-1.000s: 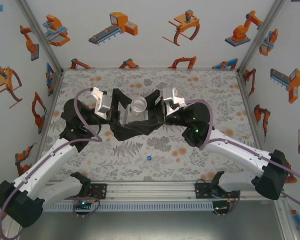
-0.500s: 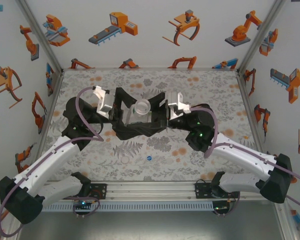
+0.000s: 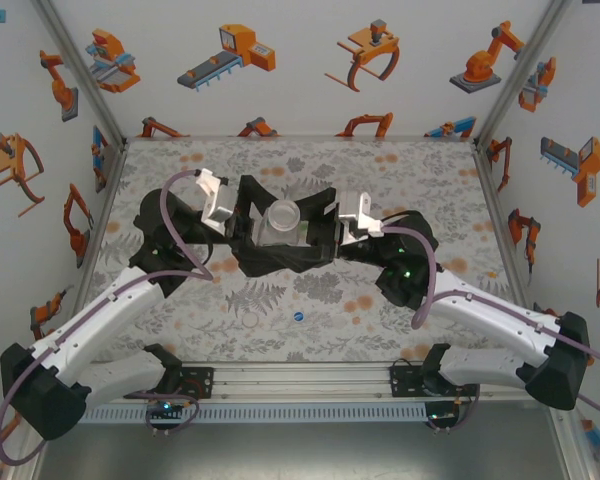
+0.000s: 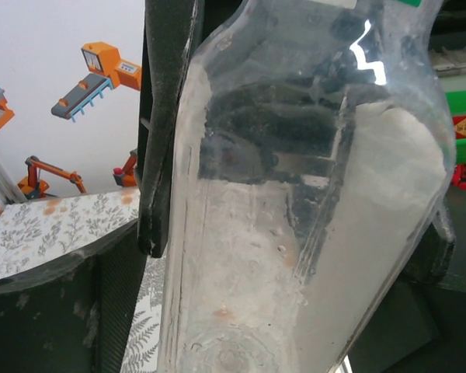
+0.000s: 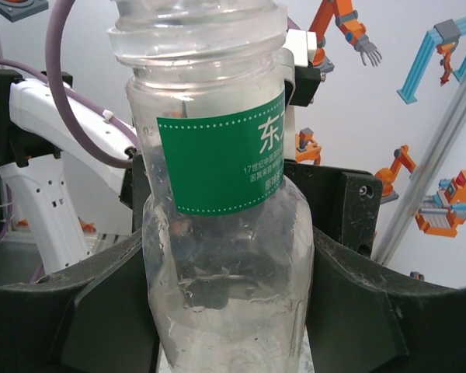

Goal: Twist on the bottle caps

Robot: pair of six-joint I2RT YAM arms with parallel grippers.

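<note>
A clear bottle (image 3: 282,216) with a green label (image 5: 221,155) is held upright above mid-table, its mouth open and uncapped. My right gripper (image 3: 307,232) is shut on its lower body from the right; in the right wrist view the fingers (image 5: 101,311) press both sides of the bottle (image 5: 225,280). My left gripper (image 3: 259,228) comes from the left, and its fingers (image 4: 165,155) are still open around the bottle (image 4: 295,217). A blue cap (image 3: 297,316) and a white cap (image 3: 250,320) lie on the table nearer the arm bases.
The patterned table top (image 3: 420,180) is bounded by white walls with robot drawings and metal corner posts (image 3: 510,70). A rail (image 3: 300,378) carrying the arm bases runs along the near edge. Purple cables (image 3: 175,215) loop over both wrists.
The left jaws have begun to close around the bottle. Both wrists have shifted slightly to the right, and the bottle has barely moved.
</note>
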